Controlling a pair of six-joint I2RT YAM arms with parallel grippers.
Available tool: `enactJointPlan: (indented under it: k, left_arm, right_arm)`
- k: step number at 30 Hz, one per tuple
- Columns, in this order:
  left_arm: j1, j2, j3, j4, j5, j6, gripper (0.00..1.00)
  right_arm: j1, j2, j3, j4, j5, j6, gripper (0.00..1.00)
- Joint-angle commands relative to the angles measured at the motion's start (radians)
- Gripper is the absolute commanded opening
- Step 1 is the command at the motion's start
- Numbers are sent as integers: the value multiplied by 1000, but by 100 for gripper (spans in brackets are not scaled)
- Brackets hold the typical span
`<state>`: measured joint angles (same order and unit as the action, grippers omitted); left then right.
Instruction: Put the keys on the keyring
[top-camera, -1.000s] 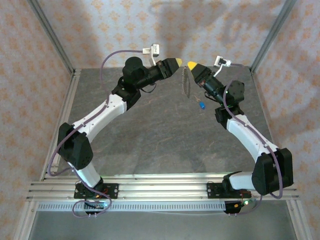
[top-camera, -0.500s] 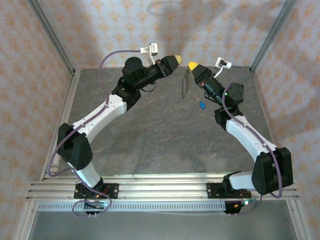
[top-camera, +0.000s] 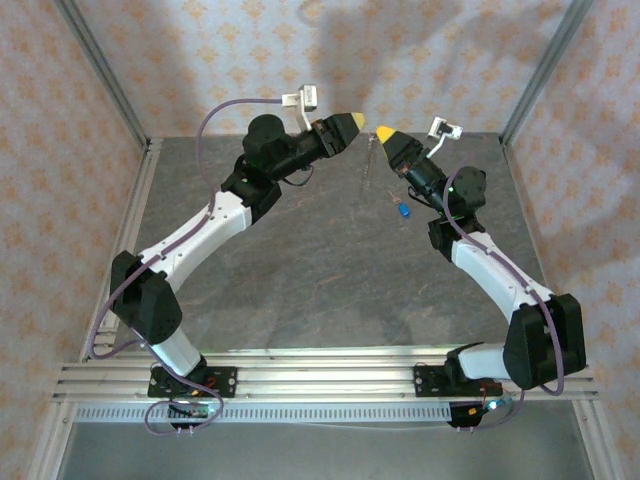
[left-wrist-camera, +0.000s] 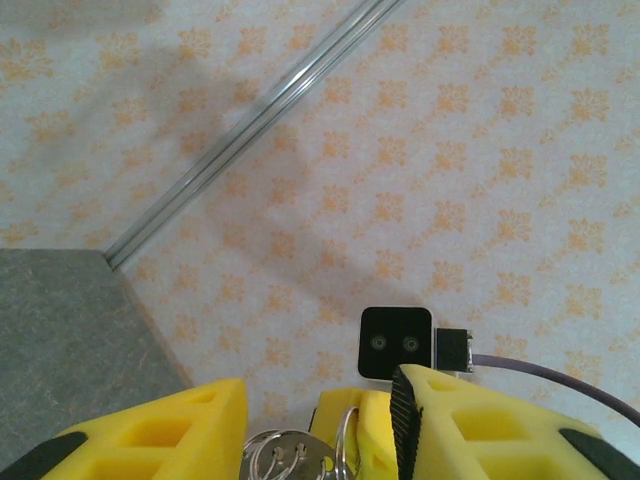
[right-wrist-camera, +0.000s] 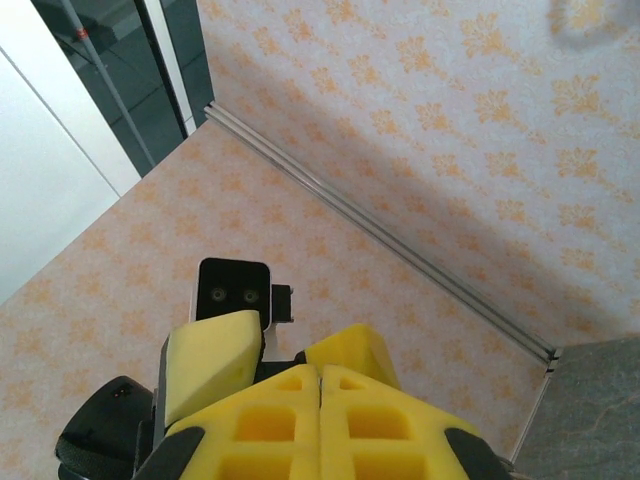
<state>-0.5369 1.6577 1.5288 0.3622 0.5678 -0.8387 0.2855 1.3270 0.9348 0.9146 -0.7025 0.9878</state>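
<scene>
L gripper (top-camera: 348, 124): yellow-padded jaws part-open. They straddle the thin, pale grey metal keyring (left-wrist-camera: 290, 457) and the tip of R gripper (top-camera: 384, 132). Contact btwn L pads and keyring cannot be told.

R gripper: yellow jaws pressed flush together. In top view the keyring hangs in the air from its tip, pinched there.

Both tips sit nose to nose above the dark grey stone-pattern table (top-camera: 300, 280), at approx. 12 o'clock of its surface.

Small key (top-camera: 403, 211) w/ bright blue plastic head lies on the table at approx. 5 o'clock of R gripper, apart from the keyring.
</scene>
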Motion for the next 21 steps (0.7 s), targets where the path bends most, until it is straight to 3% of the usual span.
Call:
enactJointPlan:
  k: [1,21]
  left_arm:
    - [-12,-4,42,0,18,22,42]
    - [-32,33,60,-22,35,35,40]
  right_arm:
    - [7,-8,2,73,-1,1,0]
    - [6,-23,3,70,1,0,0]
